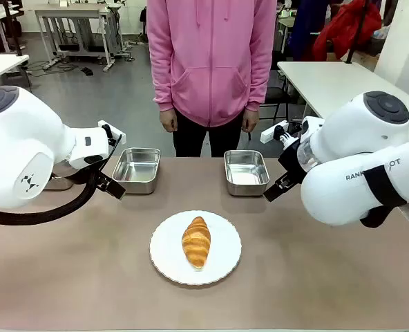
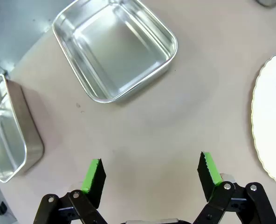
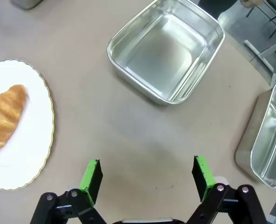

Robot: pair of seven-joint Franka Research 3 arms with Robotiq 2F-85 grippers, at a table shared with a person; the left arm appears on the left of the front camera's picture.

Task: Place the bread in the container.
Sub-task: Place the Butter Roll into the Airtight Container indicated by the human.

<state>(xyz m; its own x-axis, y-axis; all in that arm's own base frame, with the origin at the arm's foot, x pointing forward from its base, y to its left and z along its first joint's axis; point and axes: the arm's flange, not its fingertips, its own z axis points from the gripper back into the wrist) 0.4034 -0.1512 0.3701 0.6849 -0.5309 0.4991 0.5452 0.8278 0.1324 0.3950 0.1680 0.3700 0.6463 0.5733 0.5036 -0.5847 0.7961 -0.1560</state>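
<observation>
Bread [image 3: 5,119] lies well apart from right claw [image 3: 146,164].

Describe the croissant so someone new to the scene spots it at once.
At the middle of the brown table sits a round white scalloped plate. The croissant lies in its middle, pointing toward the person. It alone is golden-brown and ridged; its neighbours are shiny steel trays farther back.

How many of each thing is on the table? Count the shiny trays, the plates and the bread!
Steel trays: 4
White plate: 1
Croissant: 1
Total: 6
</observation>
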